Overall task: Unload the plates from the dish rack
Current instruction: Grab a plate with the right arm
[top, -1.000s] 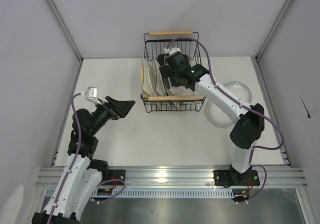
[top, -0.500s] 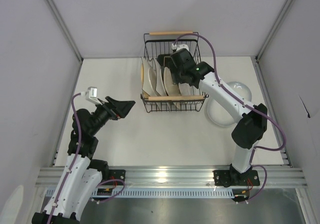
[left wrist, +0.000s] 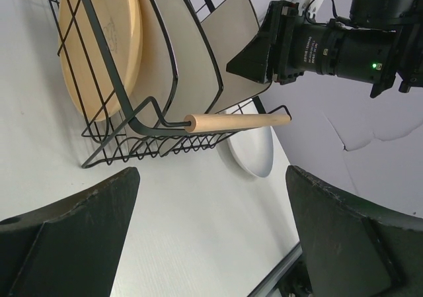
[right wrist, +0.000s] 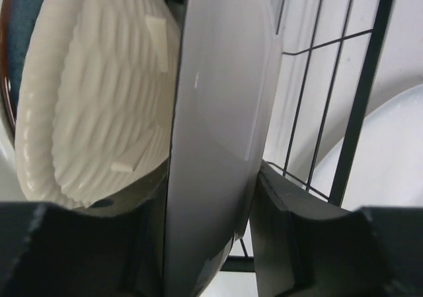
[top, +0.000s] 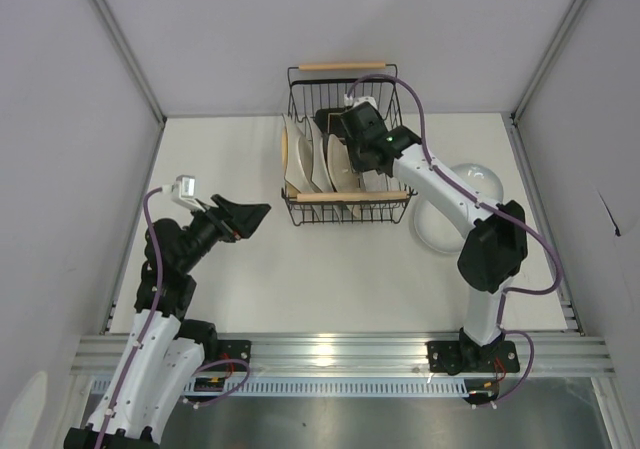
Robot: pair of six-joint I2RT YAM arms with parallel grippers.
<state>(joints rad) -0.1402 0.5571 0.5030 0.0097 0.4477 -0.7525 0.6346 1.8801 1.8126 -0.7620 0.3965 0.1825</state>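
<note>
Edged right with right pincer [right wrist: 208, 224], now pinching pale plate [right wrist: 221, 98] in dish rack [top: 347, 197]. Barely begun: one white plate [top: 470, 184] on bench [top: 250, 289] to pincer's right, other plates [top: 300, 154] racked leftward.

White table [top: 300, 269] carrying a rack and a plate
The dish rack [top: 346, 211] is sitting at its far middle, and a white round plate [top: 487, 182] is lying flat just right of it.

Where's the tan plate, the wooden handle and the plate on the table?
Tan plate [left wrist: 109, 59], left wrist view, its face behind the wires.
Wooden handle [left wrist: 238, 120], left wrist view, middle of the bar.
Table plate [left wrist: 254, 153], left wrist view, its white middle.
</note>
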